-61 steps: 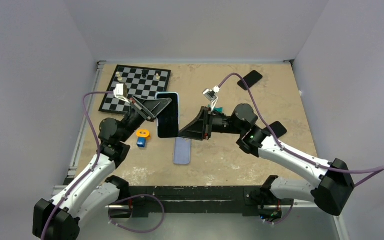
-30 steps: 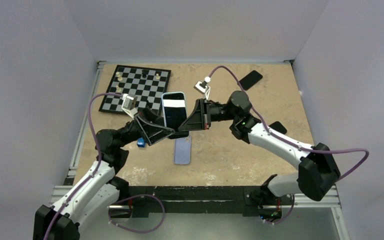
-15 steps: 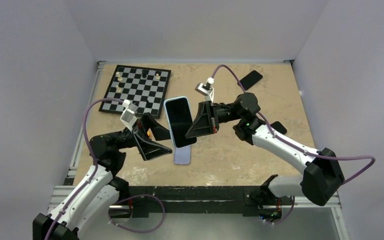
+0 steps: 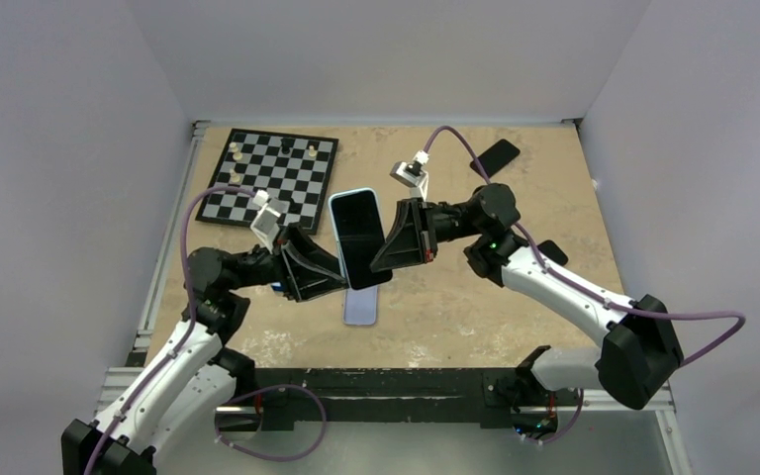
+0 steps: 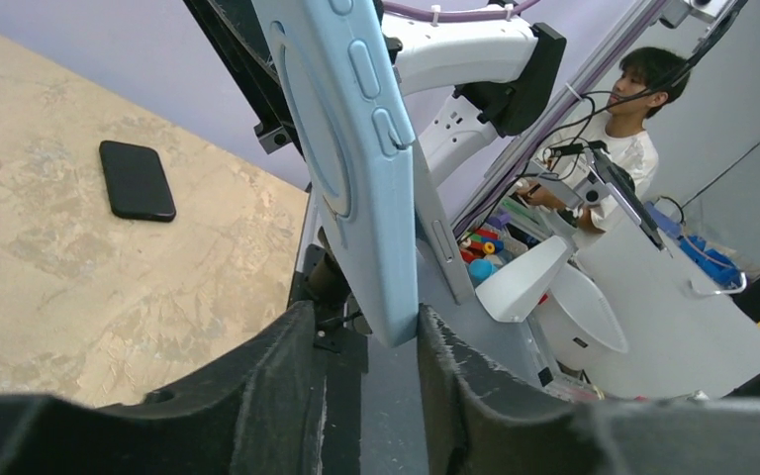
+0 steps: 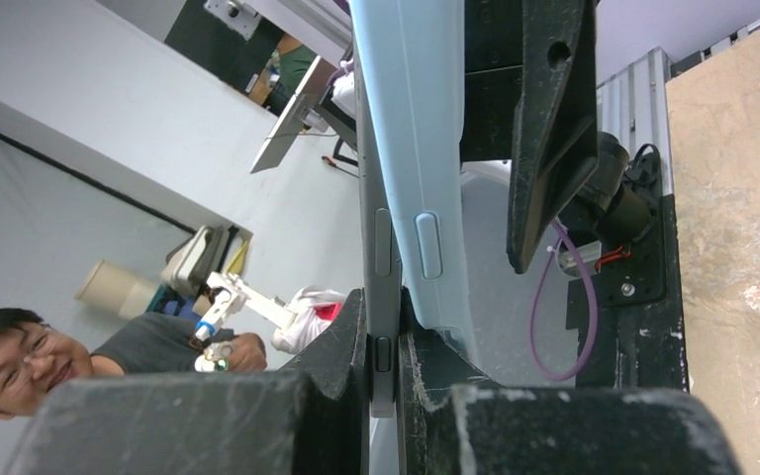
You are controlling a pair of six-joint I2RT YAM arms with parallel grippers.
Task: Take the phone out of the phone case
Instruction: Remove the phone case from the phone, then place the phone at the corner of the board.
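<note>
A phone (image 4: 357, 236) with a dark screen, in a light-blue case, hangs tilted in the air above the table's middle. My right gripper (image 4: 381, 259) is shut on its lower right edge. In the right wrist view the fingers (image 6: 351, 332) pinch the phone's grey frame (image 6: 377, 208), and the case (image 6: 418, 148) stands off it beside them. My left gripper (image 4: 339, 280) is open at the lower left edge. In the left wrist view the case's corner (image 5: 381, 247) sits between the fingers, against the right one (image 5: 455, 386).
A pale lavender phone-shaped thing (image 4: 361, 301) lies flat on the table below the held phone. A chessboard (image 4: 267, 174) with a few pieces lies at the back left. A black phone (image 4: 500, 156) lies at the back right, another dark thing (image 4: 552, 253) by the right arm.
Two seconds ago only my left gripper held the phone. My left gripper let go, drew back, and has now come back round the case's lower corner. The right gripper keeps the phone lifted.
</note>
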